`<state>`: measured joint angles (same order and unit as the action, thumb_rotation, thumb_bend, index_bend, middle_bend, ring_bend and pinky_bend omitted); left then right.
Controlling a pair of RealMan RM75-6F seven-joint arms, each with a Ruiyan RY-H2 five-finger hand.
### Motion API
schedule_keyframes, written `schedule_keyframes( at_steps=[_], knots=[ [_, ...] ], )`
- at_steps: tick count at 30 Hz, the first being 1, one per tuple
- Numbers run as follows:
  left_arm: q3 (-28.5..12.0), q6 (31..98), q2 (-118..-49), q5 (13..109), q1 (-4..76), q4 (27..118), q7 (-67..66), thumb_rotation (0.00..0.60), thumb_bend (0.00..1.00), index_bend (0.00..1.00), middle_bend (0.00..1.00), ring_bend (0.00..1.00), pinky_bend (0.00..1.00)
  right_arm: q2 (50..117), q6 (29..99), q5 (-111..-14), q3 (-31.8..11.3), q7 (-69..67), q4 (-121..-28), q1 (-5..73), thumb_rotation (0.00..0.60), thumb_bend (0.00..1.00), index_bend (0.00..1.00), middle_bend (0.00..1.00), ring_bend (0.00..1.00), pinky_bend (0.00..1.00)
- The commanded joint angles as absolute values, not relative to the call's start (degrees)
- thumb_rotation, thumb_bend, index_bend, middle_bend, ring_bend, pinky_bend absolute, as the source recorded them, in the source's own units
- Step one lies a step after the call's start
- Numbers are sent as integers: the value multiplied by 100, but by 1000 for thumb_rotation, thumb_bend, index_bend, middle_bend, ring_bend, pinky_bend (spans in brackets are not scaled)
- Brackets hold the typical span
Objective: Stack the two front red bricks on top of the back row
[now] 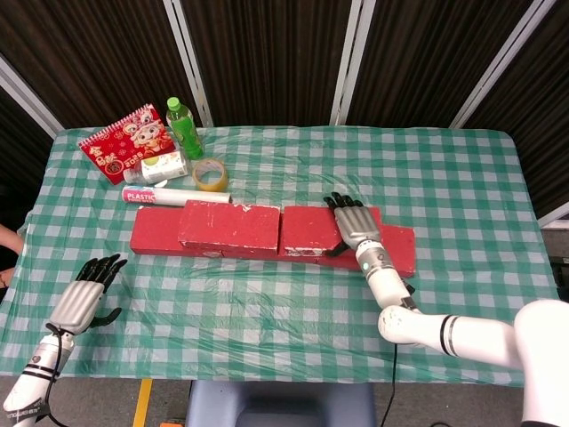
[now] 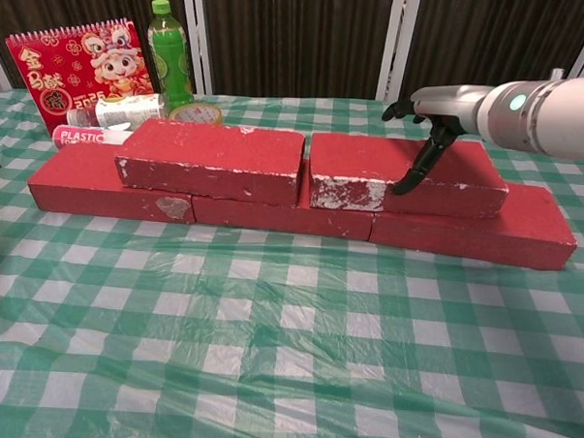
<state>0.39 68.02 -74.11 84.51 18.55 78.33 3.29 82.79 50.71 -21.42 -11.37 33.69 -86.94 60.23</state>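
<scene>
A bottom row of red bricks [image 1: 396, 253] [image 2: 476, 232] runs across the table's middle. Two more red bricks lie on top of it. The left top brick [image 1: 229, 222] [image 2: 212, 157] is untouched. My right hand [image 1: 354, 227] [image 2: 437, 109] holds the right top brick [image 1: 307, 227] [image 2: 357, 164], fingers stretched across its top toward the back edge and thumb [image 2: 420, 166] down its front face. A narrow gap separates the two top bricks. My left hand [image 1: 84, 298] is open near the table's front left corner, its fingertips close to the left end of the bottom row, and the chest view does not show it.
Behind the bricks at the back left stand a green bottle [image 1: 184, 127] [image 2: 169, 49], a red calendar [image 1: 124, 142] [image 2: 71, 69], a lying can [image 1: 160, 166], a tape roll [image 1: 210, 175] and a white "PLASTIC" tube [image 1: 169, 196]. The green checked cloth [image 1: 267, 311] reaches the table edges.
</scene>
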Motion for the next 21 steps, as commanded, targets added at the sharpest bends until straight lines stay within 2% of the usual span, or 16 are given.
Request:
schedule_keyframes(
  at_steps=[1, 10, 18, 21],
  knots=[
    [40, 6819, -7409, 8456, 1847, 7843, 314, 600, 304, 0, 10, 0, 20, 8089, 5072, -2239, -1147, 3239, -8862, 5928, 600, 120, 0, 0, 0, 237],
    [59, 6858, -7406, 8495, 1833, 7894, 259, 600, 305, 0, 10, 0, 20, 7546, 4965, -2639, -1087, 2816, -9260, 5624, 600, 118, 0, 0, 0, 227],
    [65, 6897, -7394, 8504, 1811, 7918, 206, 600, 304, 0, 10, 0, 21, 6715, 5387, -4078, -727, 2057, -9715, 4712, 600, 118, 5, 0, 0, 170],
    [64, 6894, -7409, 8489, 1806, 7932, 141, 600, 304, 0, 11, 0, 21, 6458, 5460, -4701, -509, 1660, -9620, 4310, 600, 118, 70, 0, 0, 136]
  ],
)
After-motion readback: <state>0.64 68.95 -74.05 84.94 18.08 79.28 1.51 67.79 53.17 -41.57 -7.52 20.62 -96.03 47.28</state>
